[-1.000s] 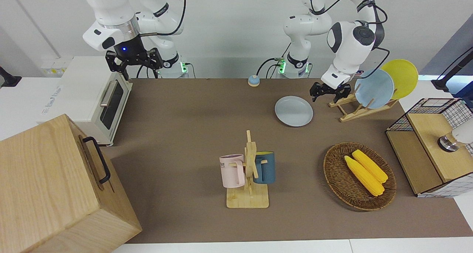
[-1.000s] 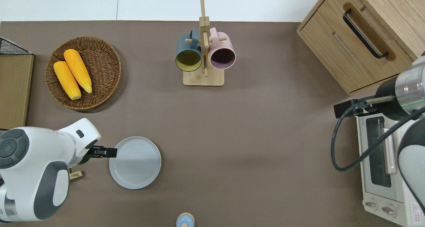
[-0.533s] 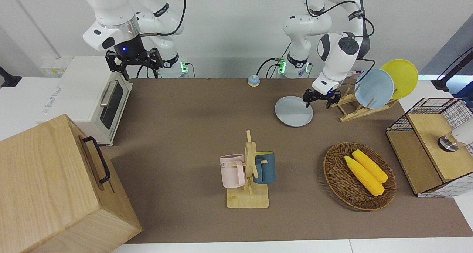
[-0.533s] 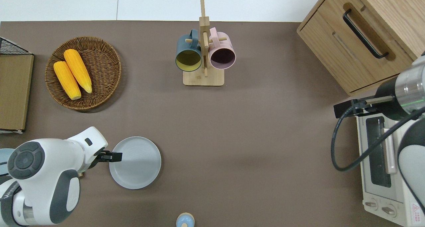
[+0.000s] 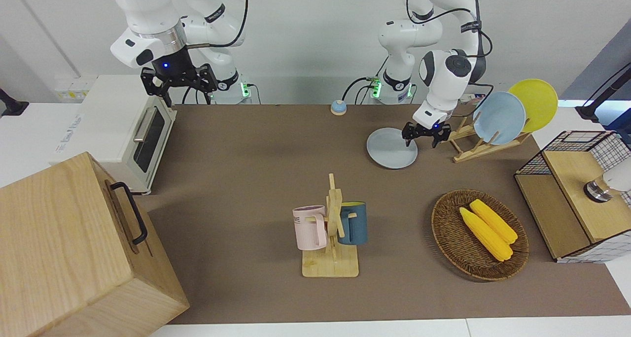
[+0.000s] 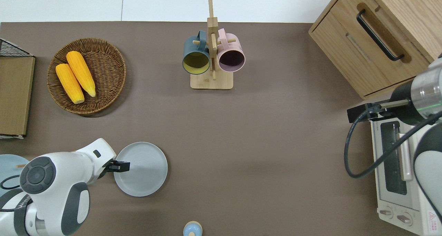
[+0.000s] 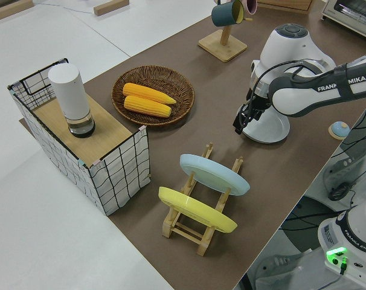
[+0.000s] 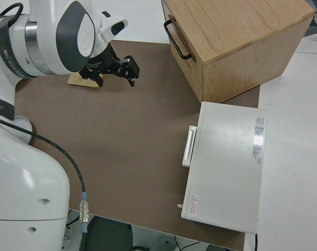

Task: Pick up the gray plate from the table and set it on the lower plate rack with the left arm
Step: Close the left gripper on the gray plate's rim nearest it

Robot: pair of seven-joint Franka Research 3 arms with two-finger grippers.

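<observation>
Two plates (image 5: 512, 111) occupy the lower plate rack (image 5: 480, 145).

White jointed arms, gray caps, black cables and claws, seemingly blue wrist lights.

You have bright, even, diffuse light in all 4 views, apparently from above. Shadows on the table (image 5: 246, 179) are soft and short: a faint dark patch beneath the wicker basket (image 6: 103, 101), a soft one beside the wooden mug stand (image 5: 330, 265), and a broad dim band along the toaster oven (image 5: 123, 130). The gray plate (image 6: 145, 168) carries a mild sheen with a darker wedge of shadow across it. A small glare spot sits on the oven's top in the right side view. Focus is sharp throughout; you get slight bending of straight edges near the front view's borders.
</observation>
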